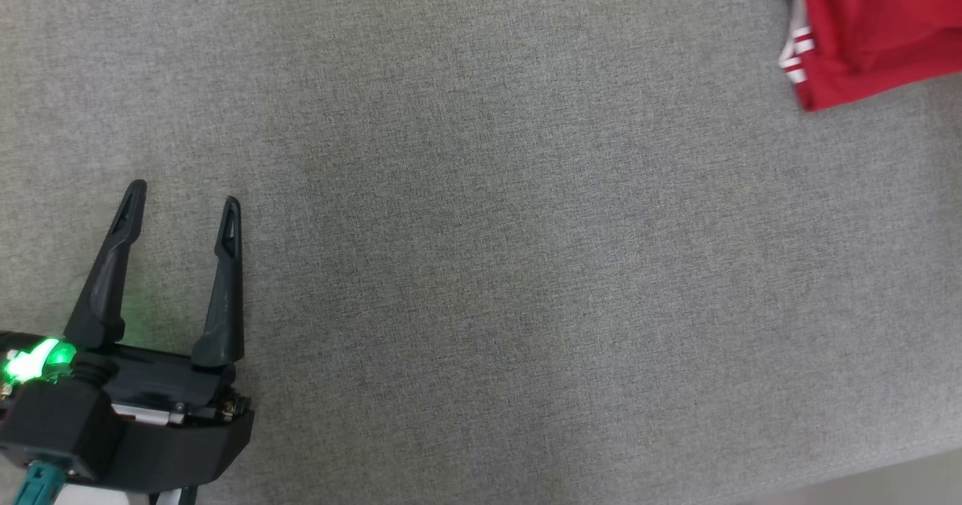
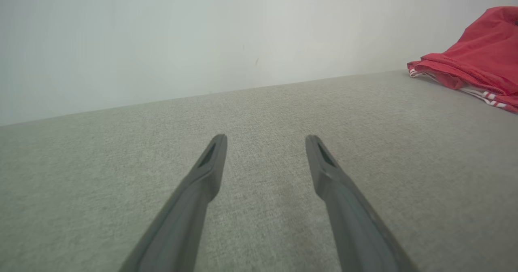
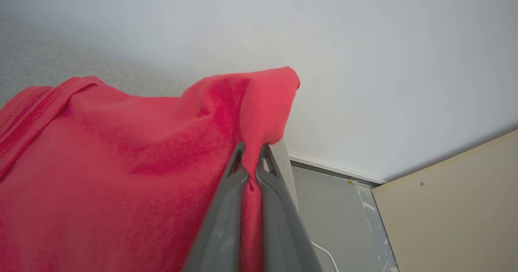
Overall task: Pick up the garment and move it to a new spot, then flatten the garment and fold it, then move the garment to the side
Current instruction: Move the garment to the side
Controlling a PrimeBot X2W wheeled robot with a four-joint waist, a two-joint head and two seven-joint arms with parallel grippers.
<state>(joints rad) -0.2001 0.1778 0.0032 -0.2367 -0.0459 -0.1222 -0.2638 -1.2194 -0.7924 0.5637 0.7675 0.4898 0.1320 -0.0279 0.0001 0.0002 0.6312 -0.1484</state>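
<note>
Garment (image 3: pixel 121 162) fold sits pinched in your right gripper (image 3: pixel 251 152); left gripper (image 1: pixel 184 194) gapes empty, so drag slowly, keeping it low.

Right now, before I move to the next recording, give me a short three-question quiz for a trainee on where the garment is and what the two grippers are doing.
1. True or false: the left gripper stands open above the grey surface with nothing between its fingers.
2. In the head view, where does the red garment lie? A: upper right corner. B: lower left corner. C: centre.
3. In the right wrist view, what is the right gripper pinching?

Key: 1 true; 2 A; 3 a fold of the red garment.
</note>
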